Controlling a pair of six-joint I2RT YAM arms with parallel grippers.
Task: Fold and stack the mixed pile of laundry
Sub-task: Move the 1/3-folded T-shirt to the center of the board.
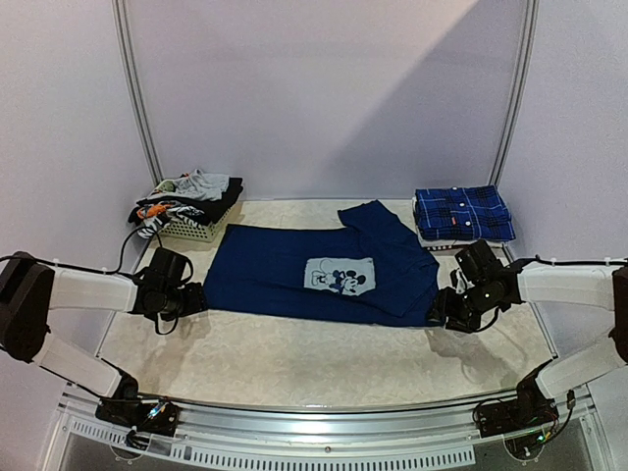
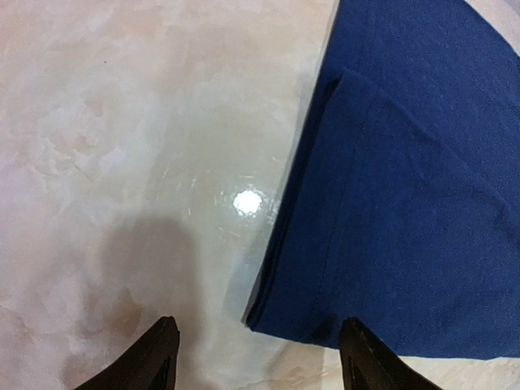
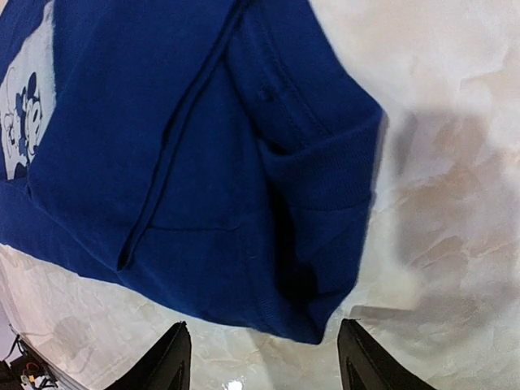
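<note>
A navy T-shirt [image 1: 314, 267] with a pale cartoon print [image 1: 340, 276] lies spread across the middle of the table, its right side folded over. My left gripper [image 1: 192, 297] hangs open at the shirt's near left corner [image 2: 268, 317], nothing between its fingertips [image 2: 158, 349]. My right gripper [image 1: 442, 312] is open just short of the shirt's near right corner [image 3: 325, 325], holding nothing. A folded blue-and-black plaid shirt [image 1: 461, 213] lies at the back right. The rest of the laundry pile [image 1: 186, 196], grey, black and orange-white pieces, sits heaped at the back left.
A small white slatted basket [image 1: 193, 231] holds the heaped clothes at the back left. Pale walls and a metal frame [image 1: 137, 98] close the back. The table's raised front rail [image 1: 314, 422] runs between the arm bases.
</note>
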